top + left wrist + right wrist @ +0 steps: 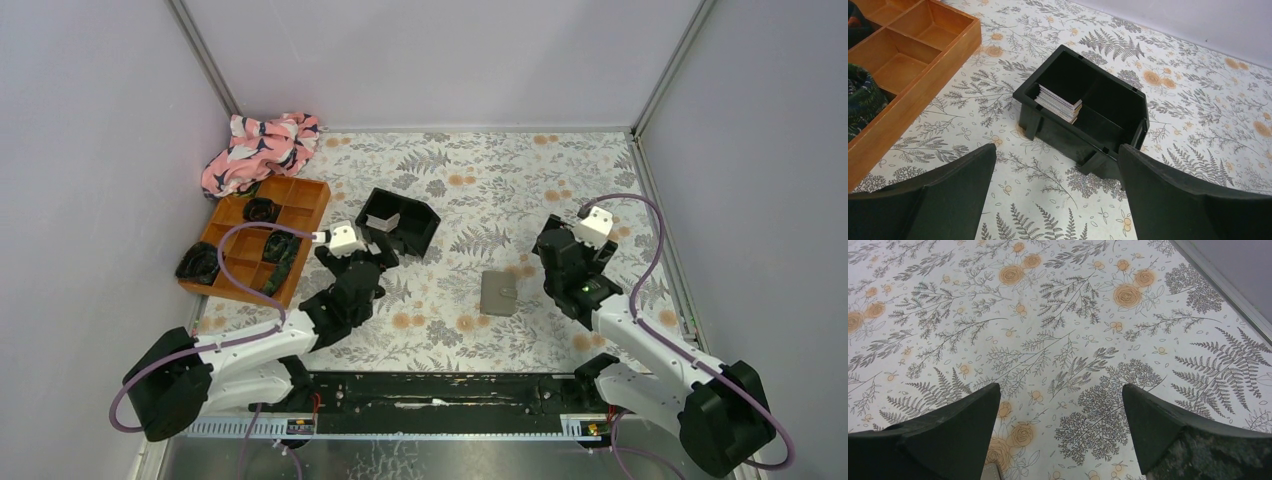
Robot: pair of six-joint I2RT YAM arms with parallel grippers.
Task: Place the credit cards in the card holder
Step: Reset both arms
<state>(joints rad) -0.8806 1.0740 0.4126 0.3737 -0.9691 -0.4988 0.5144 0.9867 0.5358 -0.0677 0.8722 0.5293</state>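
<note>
The left fingers [943, 192] are found spread fully apart and empty, held above the counter [1198, 100] just short of the black tray [1058, 132]. The credit cards [1058, 103] are seen stacked inside that tray. The right fingers [943, 435] are likewise spread wide, with nothing gripped. The card holder [498, 293] is noted lying flat on the counter between the two arms, apart from the tray.

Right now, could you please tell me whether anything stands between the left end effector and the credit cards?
Only the near wall of the black tray: the credit cards sit stacked inside, behind it. The open left end effector faces it across bare tablecloth, so approaching from above looks best.
</note>
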